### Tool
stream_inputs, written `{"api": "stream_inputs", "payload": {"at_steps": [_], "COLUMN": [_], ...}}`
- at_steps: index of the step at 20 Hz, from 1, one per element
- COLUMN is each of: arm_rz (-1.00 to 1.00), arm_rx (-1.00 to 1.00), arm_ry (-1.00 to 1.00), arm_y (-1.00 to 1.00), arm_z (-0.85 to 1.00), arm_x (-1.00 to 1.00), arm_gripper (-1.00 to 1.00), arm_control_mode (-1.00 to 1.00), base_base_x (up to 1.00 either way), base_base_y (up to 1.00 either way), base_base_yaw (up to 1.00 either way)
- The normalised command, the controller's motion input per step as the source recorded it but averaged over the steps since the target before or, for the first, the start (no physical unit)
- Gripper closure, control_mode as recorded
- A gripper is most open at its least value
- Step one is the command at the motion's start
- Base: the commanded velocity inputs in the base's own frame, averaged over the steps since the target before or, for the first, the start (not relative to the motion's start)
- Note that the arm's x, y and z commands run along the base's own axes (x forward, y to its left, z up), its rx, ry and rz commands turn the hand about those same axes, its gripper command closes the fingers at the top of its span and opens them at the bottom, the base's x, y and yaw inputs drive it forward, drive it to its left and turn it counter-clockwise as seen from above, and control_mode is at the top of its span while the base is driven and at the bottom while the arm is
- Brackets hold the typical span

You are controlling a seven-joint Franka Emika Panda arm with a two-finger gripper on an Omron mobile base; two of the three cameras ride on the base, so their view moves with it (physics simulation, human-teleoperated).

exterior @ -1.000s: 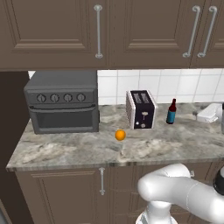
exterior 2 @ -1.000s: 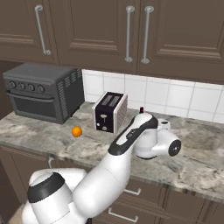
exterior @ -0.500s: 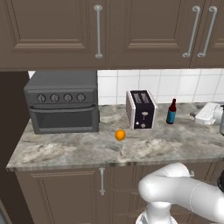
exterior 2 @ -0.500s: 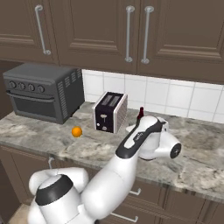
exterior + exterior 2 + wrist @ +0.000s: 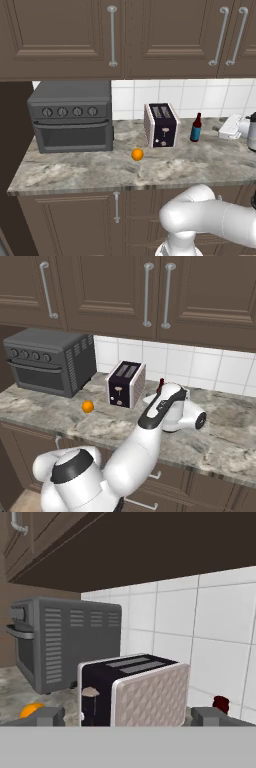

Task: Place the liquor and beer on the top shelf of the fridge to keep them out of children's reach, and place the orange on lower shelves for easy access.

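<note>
The beer (image 5: 196, 128) is a small dark bottle standing on the counter just right of the toaster; its reddish top (image 5: 160, 384) peeks out behind my arm. The orange (image 5: 137, 154) lies on the counter in front of the toaster, also seen as the orange (image 5: 88, 406) and the orange (image 5: 31, 709). My gripper (image 5: 222, 129) hovers right of the beer, pointing left. In the hand view my gripper (image 5: 130, 717) is open, its fingertips (image 5: 50, 716) wide apart, the beer top (image 5: 220, 702) by the right one. The liquor and the fridge are out of view.
A black toaster (image 5: 161, 125) stands between the orange and the beer. A dark grey toaster oven (image 5: 72, 122) sits at the counter's left end. Brown wall cabinets (image 5: 150, 35) hang low above the marble counter (image 5: 100, 172). White tiles back the counter.
My hand has crept a little leftward along the counter toward the beer. The jaws stay open. The beer, orange and toaster have not moved.
</note>
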Motion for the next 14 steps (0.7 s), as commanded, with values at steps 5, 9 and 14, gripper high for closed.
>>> {"api": "stream_inputs", "payload": {"at_steps": [5, 9, 14], "arm_rz": [0.06, 0.05, 0.03], "arm_rx": [0.0, 0.0, 0.0], "arm_ry": [0.03, 0.03, 0.04], "arm_y": [0.01, 0.01, 0.0], "arm_z": [-0.01, -0.05, -0.07], "arm_x": [0.31, 0.26, 0.25], "arm_gripper": [-1.0, -1.0, -1.0], "arm_control_mode": [-1.0, -1.0, -1.0], "base_base_x": [0.0, 0.0, 0.0], "base_base_y": [0.0, 0.0, 0.0], "base_base_yaw": [0.0, 0.0, 0.0]}}
